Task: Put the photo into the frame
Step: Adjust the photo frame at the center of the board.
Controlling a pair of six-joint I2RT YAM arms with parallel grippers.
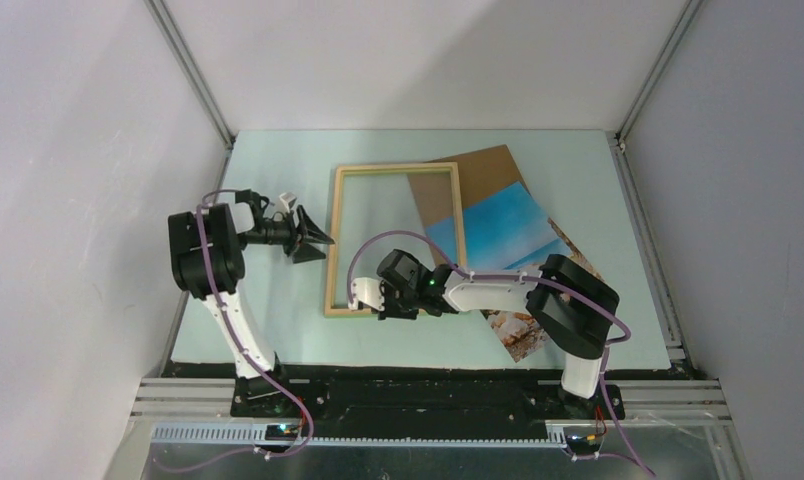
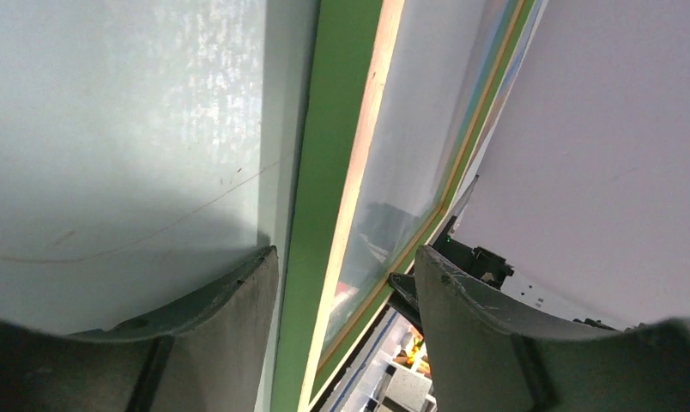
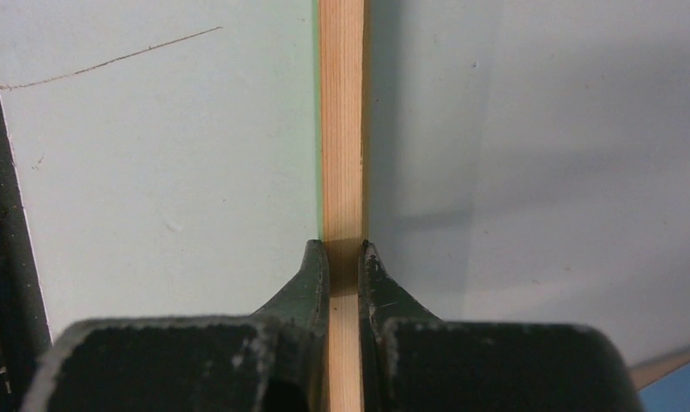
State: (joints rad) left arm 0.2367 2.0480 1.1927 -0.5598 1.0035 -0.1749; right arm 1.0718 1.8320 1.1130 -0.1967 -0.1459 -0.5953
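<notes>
the right gripper [image 3: 345,257] is clamped tight on the near rail of the frame [image 1: 395,169], by the tabletop's [image 1: 278,170] near edge. the left gripper [image 2: 346,257] gapes empty, the frame's left rail between its fingers. the photo [image 1: 498,232] lies toward the right edge, overlapping the brown backing board [image 1: 473,175].

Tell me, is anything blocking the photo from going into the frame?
Yes. The right arm stretches across above the photo, with the right gripper shut on the frame at its near rail. The frame's right rail also lies over the photo's left edge, with the backing board underneath.
</notes>
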